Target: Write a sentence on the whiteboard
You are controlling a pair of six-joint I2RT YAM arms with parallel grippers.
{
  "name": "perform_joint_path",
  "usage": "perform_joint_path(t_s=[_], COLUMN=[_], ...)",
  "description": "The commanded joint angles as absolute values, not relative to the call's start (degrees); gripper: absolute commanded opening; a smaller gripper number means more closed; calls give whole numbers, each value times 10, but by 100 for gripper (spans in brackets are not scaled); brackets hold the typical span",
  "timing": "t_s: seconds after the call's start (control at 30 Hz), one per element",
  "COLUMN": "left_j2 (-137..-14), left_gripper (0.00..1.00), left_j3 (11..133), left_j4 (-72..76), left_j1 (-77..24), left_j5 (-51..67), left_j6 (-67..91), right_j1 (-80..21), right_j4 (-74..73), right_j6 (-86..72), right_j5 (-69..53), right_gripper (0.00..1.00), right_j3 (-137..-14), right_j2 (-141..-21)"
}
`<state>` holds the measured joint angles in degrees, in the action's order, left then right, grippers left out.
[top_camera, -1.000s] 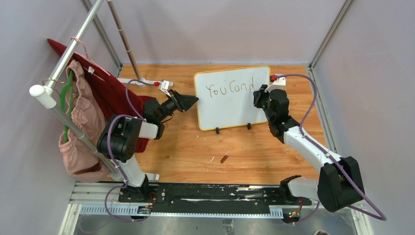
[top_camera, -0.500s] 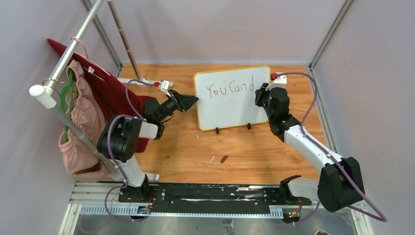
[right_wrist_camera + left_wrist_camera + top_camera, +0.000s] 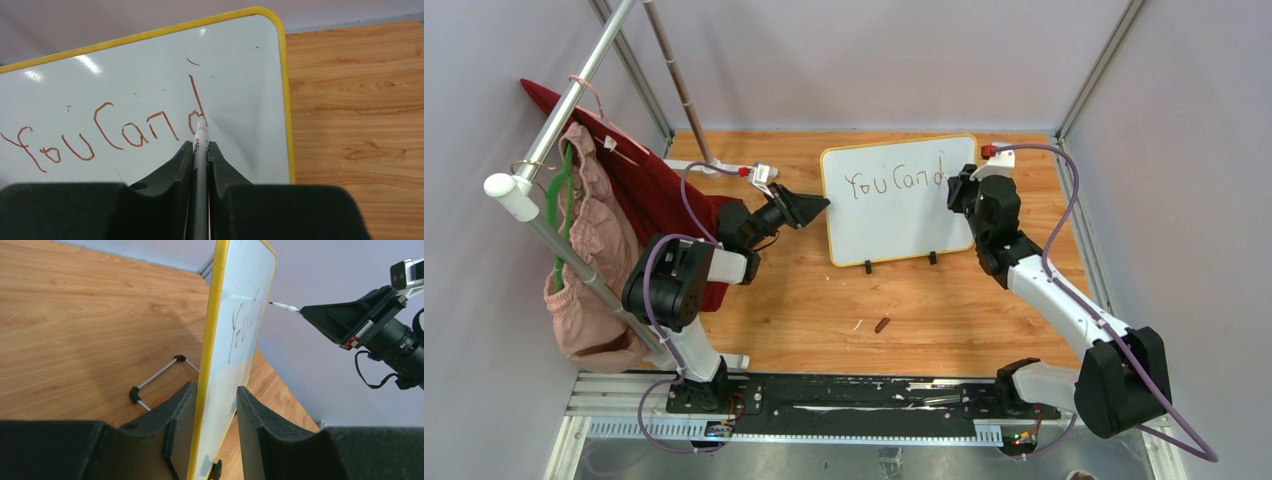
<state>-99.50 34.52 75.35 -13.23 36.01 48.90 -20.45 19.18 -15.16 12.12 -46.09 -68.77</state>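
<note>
The wooden table (image 3: 824,300) carries the whiteboard (image 3: 894,225), which stands upright on its two black feet towards the back, at the middle. The left gripper (image 3: 816,207) is on the board's left edge, one finger in front and one behind, part open around the yellow rim. On the other side, the right gripper (image 3: 956,188) is clamped tight on a thin white marker (image 3: 201,135), which points at the upper right of the board. The sentence (image 3: 894,182) is only partly there: "You Can d" runs along the top line in reddish-brown. The tip sits in front of that "d", a little way clear of the board.

So the writing is in mid-word, perhaps halfway. Next, by the look of it, comes the "o". That calls for a small shift right, and there is little room before the rim. The remaining words will need a second line below.
</note>
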Motion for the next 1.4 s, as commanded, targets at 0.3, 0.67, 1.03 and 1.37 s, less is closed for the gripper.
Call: perform_joint_path(t_s=[0.3, 0.67, 1.03, 1.37], left_j2=[-1006, -1005, -1005, -1004], left_gripper=[40, 40, 40, 40], left_j3=[338, 338, 338, 337], left_j4=[762, 762, 764, 764], left_j1=[-131, -131, -131, -131], left_j5=[373, 373, 373, 374], left_j6=[508, 509, 510, 511], right_j1=[-184, -182, -182, -182], right_j4=[199, 208, 201, 187], right_j6=[-142, -144, -149, -152], right_j5=[138, 123, 105, 115], right_gripper=[0, 0, 0, 0], right_j3=[-470, -480, -469, -441], right_j2=[-684, -704, -706, -694])
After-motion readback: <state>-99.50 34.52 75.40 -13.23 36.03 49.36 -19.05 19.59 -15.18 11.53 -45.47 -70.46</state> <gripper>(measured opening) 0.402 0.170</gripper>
